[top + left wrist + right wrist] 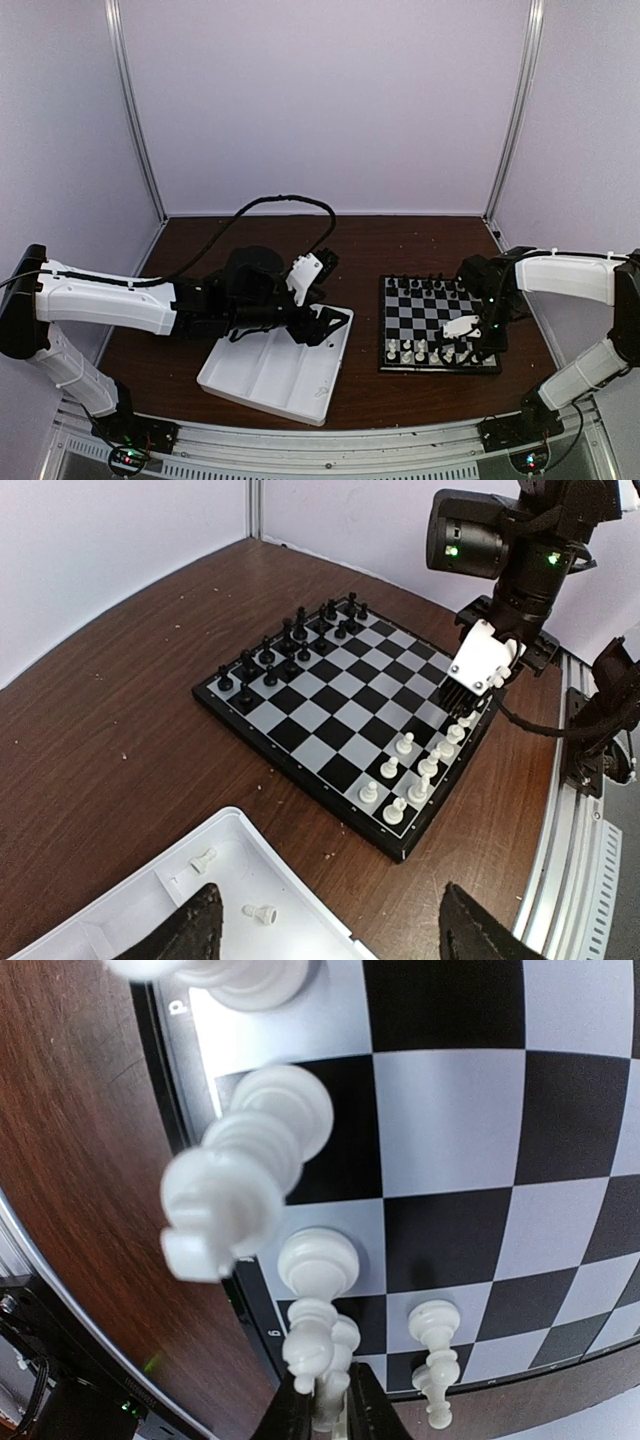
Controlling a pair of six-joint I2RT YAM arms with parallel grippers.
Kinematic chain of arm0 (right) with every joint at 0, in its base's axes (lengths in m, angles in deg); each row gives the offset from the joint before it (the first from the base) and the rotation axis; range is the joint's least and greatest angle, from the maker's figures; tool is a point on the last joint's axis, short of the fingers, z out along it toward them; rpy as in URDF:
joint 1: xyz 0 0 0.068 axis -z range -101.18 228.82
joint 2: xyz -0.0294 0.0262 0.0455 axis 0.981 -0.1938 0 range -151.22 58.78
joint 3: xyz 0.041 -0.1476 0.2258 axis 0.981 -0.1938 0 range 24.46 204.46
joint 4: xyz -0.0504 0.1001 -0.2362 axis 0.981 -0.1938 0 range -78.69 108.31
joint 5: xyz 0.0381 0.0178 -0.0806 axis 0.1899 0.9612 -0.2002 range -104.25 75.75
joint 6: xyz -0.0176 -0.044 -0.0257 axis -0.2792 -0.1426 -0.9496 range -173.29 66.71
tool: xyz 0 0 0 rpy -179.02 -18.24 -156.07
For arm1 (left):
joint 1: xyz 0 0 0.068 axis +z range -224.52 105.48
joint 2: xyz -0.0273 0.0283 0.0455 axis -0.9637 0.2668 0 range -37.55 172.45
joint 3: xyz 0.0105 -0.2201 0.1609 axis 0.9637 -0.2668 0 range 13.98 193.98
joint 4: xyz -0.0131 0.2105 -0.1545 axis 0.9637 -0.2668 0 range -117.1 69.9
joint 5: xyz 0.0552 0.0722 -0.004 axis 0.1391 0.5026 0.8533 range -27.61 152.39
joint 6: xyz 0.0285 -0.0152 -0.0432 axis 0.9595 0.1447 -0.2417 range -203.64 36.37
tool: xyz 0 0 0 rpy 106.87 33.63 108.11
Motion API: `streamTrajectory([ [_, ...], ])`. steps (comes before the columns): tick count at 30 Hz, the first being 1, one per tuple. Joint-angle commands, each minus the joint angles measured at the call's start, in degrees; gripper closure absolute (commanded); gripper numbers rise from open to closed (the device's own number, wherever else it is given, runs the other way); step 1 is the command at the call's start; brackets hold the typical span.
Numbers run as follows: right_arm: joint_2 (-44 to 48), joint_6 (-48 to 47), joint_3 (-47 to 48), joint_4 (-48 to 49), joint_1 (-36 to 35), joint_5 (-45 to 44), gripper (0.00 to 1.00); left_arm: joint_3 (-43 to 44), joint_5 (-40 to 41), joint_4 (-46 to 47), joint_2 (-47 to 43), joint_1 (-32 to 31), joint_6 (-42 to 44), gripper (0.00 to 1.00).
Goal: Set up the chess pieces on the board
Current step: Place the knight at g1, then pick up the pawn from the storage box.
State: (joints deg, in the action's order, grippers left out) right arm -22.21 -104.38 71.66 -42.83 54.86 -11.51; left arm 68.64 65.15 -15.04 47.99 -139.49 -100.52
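**White side unfinished**

Near the tabletop's front edge, a white plastic compartment tray [270, 375] holds two white chessmen [262, 913] beneath wide-open left jaws. Rightward, right jaws pinch a white piece [326, 1400] at the black-and-grey checked board [310, 695]; black chessmen [300, 630] line its far rows.

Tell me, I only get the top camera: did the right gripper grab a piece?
Observer: Yes. In its wrist view the right gripper pinches a white chess piece near the chessboard's edge.
Operator: Are there any more in the tray?
Observer: Two loose white pieces lie in the white tray.
Operator: Is the left gripper holding one?
Observer: No. The left gripper hangs open above the tray, with nothing between its fingers.
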Motion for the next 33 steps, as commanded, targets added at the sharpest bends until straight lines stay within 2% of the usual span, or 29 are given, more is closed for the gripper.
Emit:
streamTrajectory([
  [1,1.4,-0.2,-0.7,-1.3,0.4,-1.2,0.87,1.2,-0.6,1.6,0.5,0.3,-0.4,0.26],
  [4,1.4,-0.2,-0.8,-1.3,0.4,-1.2,0.86,1.3,-0.6,1.6,0.5,0.4,-0.4,0.26],
  [10,2.9,0.0,0.0,-2.8,0.4,-0.7,0.77,1.6,1.2,0.5,0.7,0.3,0.0,0.26],
  [13,4.3,0.7,2.3,-5.4,0.4,0.4,0.75,1.6,3.0,-0.7,0.6,0.3,0.3,0.25],
  [18,8.6,2.3,8.1,-11.4,0.4,4.1,0.72,2.2,6.5,-6.1,0.8,1.1,-1.4,0.14],
  [20,10.3,3.2,10.2,-12.3,0.4,5.7,0.70,3.2,7.3,-10.5,1.5,1.9,-2.4,0.14],
  [24,12.2,5.3,12.9,-11.9,1.0,10.7,0.68,7.5,5.6,-20.1,4.6,2.8,-2.5,0.25],
  [28,13.7,8.1,12.9,-8.6,1.6,16.5,0.68,10.9,0.6,-26.6,8.5,2.8,-3.7,0.37],
  [31,14.3,10.1,12.2,-5.6,1.7,18.8,0.67,10.1,-1.6,-29.3,8.9,2.7,-6.1,0.44],
  [33,14.7,11.9,11.6,-3.3,1.9,19.7,0.68,8.1,-2.7,-29.2,8.1,2.7,-7.5,0.44],
])
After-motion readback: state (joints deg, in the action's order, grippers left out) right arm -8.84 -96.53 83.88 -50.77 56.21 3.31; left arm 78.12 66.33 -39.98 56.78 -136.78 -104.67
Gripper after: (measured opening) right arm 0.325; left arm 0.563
